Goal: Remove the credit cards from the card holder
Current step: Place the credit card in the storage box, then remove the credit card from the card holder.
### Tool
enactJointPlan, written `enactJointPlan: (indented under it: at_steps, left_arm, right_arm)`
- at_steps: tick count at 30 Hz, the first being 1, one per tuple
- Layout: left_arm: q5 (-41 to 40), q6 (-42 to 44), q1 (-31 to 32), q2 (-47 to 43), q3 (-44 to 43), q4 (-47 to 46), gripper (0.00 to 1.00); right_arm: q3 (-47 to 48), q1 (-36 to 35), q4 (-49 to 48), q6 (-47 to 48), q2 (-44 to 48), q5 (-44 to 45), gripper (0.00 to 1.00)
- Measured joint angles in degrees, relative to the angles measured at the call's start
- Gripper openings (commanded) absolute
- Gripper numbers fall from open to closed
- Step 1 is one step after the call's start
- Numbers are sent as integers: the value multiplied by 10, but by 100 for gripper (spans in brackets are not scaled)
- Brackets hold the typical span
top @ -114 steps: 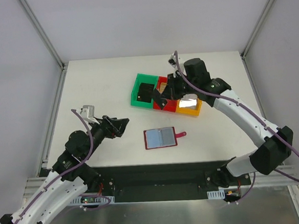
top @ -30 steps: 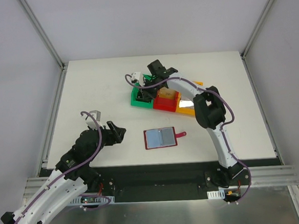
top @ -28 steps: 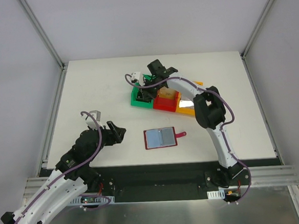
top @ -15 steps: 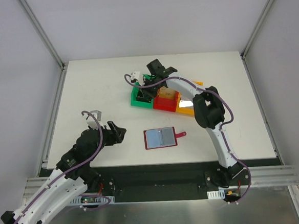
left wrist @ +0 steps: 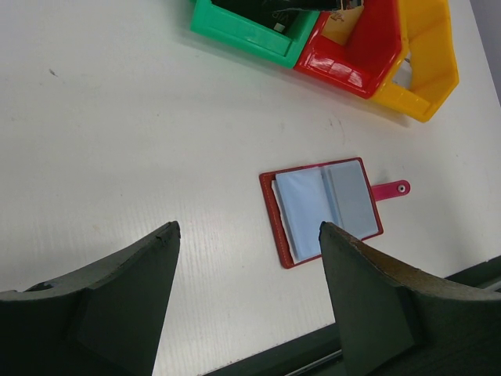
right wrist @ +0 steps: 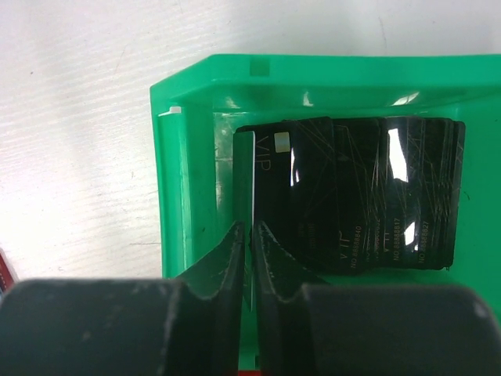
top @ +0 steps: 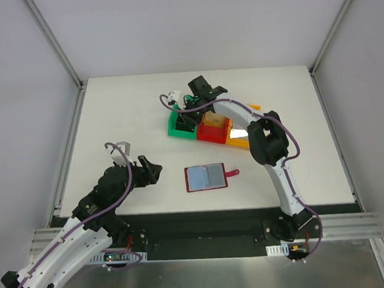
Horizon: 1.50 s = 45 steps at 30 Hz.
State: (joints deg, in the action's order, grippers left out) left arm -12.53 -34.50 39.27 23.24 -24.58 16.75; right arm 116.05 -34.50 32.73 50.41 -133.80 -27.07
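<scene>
The red card holder (top: 206, 176) lies open on the table, blue-grey pockets up; it also shows in the left wrist view (left wrist: 325, 207). My left gripper (top: 153, 168) hovers to its left, open and empty (left wrist: 247, 229). My right gripper (top: 185, 121) reaches down into the green bin (top: 172, 128). In the right wrist view its fingers (right wrist: 250, 227) are shut on a black credit card (right wrist: 253, 180) held on edge. Several more black cards (right wrist: 368, 196) lie flat in that bin (right wrist: 313, 66).
A red bin (top: 211, 135) and an orange-yellow bin (top: 239, 142) adjoin the green one on its right; they also show in the left wrist view (left wrist: 344, 66) (left wrist: 430, 78). The table's near edge runs just below the card holder.
Since 3.8 s ago my right arm has swung left from over the red and orange bins into the green bin. My left arm drew back slightly. Over the last second nothing visibly moved.
</scene>
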Motion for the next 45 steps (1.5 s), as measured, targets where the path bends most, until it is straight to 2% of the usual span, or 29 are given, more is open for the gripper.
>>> enactJointPlan:
  at_steps: [1,6,8,11,22,25,28,31,32,33,34,39,45]
  left_arm:
    - [0,0,0,0,0,0,72]
    - [0,0,0,0,0,0,72]
    - [0,0,0,0,0,0,72]
    - [0,0,0,0,0,0,72]
    - [0,0,0,-9,0,0,72]
    - [0,0,0,-12,0,0,73]
    - [0,-4,0,-13,0,0,73]
    - [1,-10,0,-7,0,-3,71]
    - [3,-12,0,-2,0,-5,69]
    - [6,-16,0,5,0,-9,68]
    - [12,-20,0,15,0,-13,68]
    - [46,-34,0,93,-1,-23,68]
    - [77,-49,6,155,-1,-37,69]
  right_arm:
    - [0,0,-1,-1,0,1,18]
    - [0,0,-7,-8,0,12,24]
    - [1,0,-8,-12,0,15,31]
    - [6,0,-9,-21,0,26,37]
    - [-2,2,-62,-69,17,79,44]
    - [-80,2,-117,-91,82,106,45]
    - [-153,3,-166,-116,169,130,63]
    - [-212,3,-198,-149,266,150,70]
    - [-235,2,-212,-159,303,154,77]
    - [-262,0,-227,-168,340,161,98]
    - [-293,-4,-242,-180,379,169,96]
    - [-454,-35,-279,-261,541,207,96]
    - [-630,-39,-273,-403,635,298,96]
